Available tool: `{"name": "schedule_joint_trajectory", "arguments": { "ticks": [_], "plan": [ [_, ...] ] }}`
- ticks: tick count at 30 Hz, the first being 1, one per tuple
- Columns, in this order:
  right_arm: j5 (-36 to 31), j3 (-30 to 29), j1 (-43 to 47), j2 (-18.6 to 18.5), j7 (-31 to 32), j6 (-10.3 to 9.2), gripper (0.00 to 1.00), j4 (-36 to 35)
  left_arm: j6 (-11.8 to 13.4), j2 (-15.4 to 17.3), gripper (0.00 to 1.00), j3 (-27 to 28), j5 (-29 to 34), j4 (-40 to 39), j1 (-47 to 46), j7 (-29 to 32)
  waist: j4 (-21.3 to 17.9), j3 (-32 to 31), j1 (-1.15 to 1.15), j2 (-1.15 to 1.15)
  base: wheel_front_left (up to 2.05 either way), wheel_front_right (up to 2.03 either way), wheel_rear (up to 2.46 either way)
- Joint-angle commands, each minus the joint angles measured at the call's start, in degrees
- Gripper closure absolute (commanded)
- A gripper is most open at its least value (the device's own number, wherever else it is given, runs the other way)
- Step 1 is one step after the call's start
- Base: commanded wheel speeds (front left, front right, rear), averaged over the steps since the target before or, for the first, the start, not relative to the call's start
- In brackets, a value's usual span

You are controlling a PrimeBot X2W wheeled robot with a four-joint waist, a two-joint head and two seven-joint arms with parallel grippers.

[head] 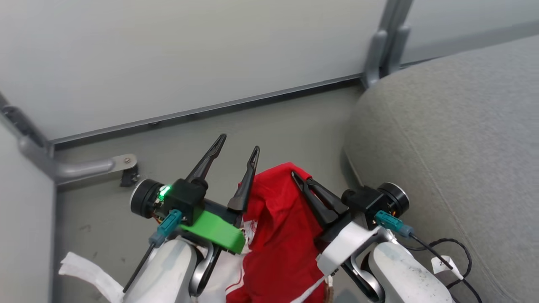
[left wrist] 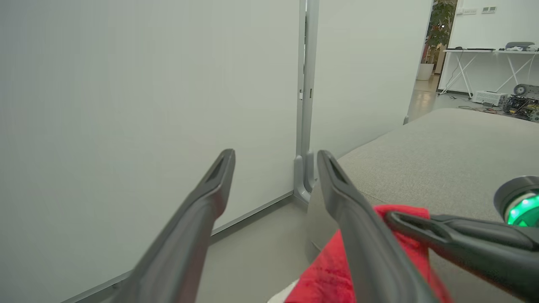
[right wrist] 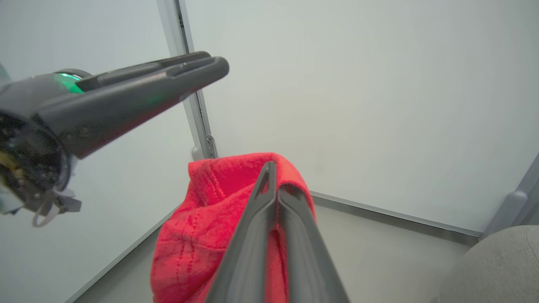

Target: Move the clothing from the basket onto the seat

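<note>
Right end effector (head: 300, 176) pinches red clothing (head: 273, 214) aloft; left end effector (head: 238, 143) gapes.

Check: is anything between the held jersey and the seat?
Nothing visible. The right gripper holds the red jersey beside the grey seat, whose near cushion shows bare; the open left gripper sits on the jersey's other side.

Left pincer (head: 238, 143) spread, right pincer (head: 301, 176) pinched.
</note>
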Motion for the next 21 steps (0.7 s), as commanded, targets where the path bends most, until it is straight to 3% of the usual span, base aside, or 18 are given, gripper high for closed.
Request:
{"name": "schedule_joint_trajectory", "arguments": {
  "ticks": [1, 14, 21],
  "plan": [
    [-0.6, -0.7, 0.9, -0.2, -0.1, -0.04, 1.00, -1.0, -0.2, 0.5, 0.00, 0.4, 0.2, -0.3, 1.1, 0.0, -6.3, 0.8, 0.00, 0.00, 0.00, 0.00, 0.00],
    [-2.1, -3.5, 3.4, -0.1, -0.1, -0.05, 1.00, -6.4, -0.2, 1.5, 0.00, 2.6, 1.1, -1.8, 5.1, 0.0, -24.6, 2.7, 0.00, 0.00, 0.00, 0.00, 0.00],
    [-5.8, -8.6, 2.6, -0.1, -0.1, -0.05, 1.00, -8.9, -0.2, 2.1, 0.00, -2.8, 0.0, -0.7, 2.1, 0.0, -26.1, 5.9, 0.00, 0.00, 0.00, 0.00, 0.00]
  ]
}}
